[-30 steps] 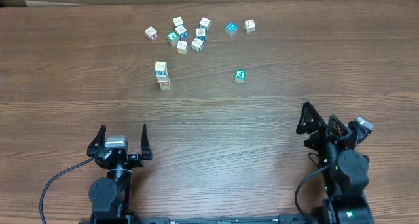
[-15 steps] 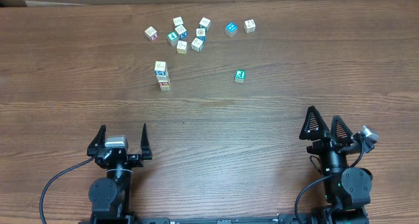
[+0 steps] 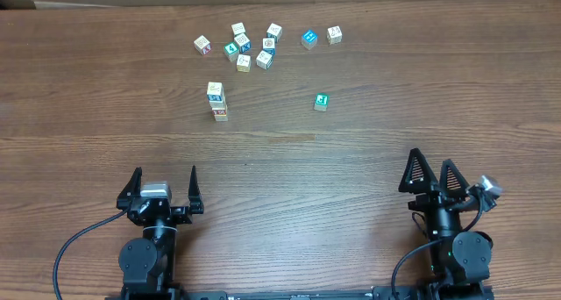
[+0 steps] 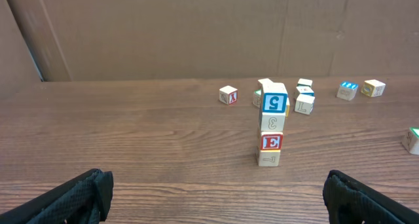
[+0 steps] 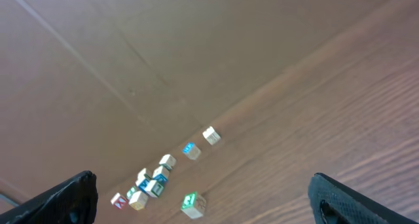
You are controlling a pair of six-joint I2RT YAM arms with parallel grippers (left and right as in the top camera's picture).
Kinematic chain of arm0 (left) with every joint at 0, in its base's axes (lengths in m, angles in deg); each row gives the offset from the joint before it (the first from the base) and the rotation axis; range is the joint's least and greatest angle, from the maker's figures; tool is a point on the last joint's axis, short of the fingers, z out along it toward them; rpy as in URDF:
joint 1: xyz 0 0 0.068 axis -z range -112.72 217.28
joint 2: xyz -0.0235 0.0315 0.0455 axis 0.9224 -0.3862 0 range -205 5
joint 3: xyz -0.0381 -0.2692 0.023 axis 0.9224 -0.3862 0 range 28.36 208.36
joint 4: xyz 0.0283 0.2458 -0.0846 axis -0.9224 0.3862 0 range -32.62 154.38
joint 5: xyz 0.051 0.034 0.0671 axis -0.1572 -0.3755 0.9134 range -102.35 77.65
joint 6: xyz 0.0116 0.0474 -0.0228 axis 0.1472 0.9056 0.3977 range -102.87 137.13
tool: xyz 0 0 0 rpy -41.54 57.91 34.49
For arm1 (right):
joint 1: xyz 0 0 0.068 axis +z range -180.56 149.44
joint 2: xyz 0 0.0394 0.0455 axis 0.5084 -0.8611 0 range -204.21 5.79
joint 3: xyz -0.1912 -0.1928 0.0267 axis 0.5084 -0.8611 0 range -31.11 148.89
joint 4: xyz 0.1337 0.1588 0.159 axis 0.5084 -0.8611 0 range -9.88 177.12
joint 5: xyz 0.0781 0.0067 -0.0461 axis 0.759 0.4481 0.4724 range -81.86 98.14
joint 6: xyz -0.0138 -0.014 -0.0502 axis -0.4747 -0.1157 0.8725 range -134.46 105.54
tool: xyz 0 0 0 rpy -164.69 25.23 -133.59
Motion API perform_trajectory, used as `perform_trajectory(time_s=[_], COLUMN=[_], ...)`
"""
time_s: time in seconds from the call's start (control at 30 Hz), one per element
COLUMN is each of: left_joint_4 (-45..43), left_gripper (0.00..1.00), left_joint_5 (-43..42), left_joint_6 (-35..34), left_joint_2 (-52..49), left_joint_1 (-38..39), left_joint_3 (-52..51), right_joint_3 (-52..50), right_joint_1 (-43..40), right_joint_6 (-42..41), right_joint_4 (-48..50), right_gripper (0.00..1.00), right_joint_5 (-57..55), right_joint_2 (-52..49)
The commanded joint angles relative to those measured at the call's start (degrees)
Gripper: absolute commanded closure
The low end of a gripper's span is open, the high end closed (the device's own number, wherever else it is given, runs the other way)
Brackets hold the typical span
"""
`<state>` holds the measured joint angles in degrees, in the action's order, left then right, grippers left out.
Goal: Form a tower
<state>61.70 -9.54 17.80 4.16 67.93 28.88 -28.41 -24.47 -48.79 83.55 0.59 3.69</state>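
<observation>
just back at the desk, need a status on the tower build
Left hand open, empty. Right hand open, empty. Tower standing, four cubes high. Nothing between hands and it; loose cubes lie beyond.

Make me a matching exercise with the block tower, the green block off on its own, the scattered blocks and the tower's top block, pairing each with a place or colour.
Things:
1. tower
2. lone green block
3. scattered blocks
4. tower's top block

Descriptions:
A. spread out near the far side of the table
B. blue face with a 5
C. upright, left of centre
D. alone, right of the tower

Pairs: 1-C, 2-D, 3-A, 4-B
</observation>
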Motion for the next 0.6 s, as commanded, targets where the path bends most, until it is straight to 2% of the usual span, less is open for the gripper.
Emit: perform_trajectory(time_s=[0.0,0.57], left_joint_4=[-0.11,-0.11], left_gripper=[0.01,0.0], left_joint_5=[0.17,0.17], left_joint_6=[1.53,1.53], left_joint_2=[0.57,0.57], left_joint_1=[-0.35,-0.35], left_joint_3=[-0.24,-0.24], right_joint_3=[-1.29,-2.25], right_joint_1=[0.28,0.28], right_joint_6=[0.04,0.07], right_joint_4=[0.59,-0.33], right_gripper=[0.0,0.0], right_joint_5=[-0.33,-0.33], right_joint_2=[1.55,1.95])
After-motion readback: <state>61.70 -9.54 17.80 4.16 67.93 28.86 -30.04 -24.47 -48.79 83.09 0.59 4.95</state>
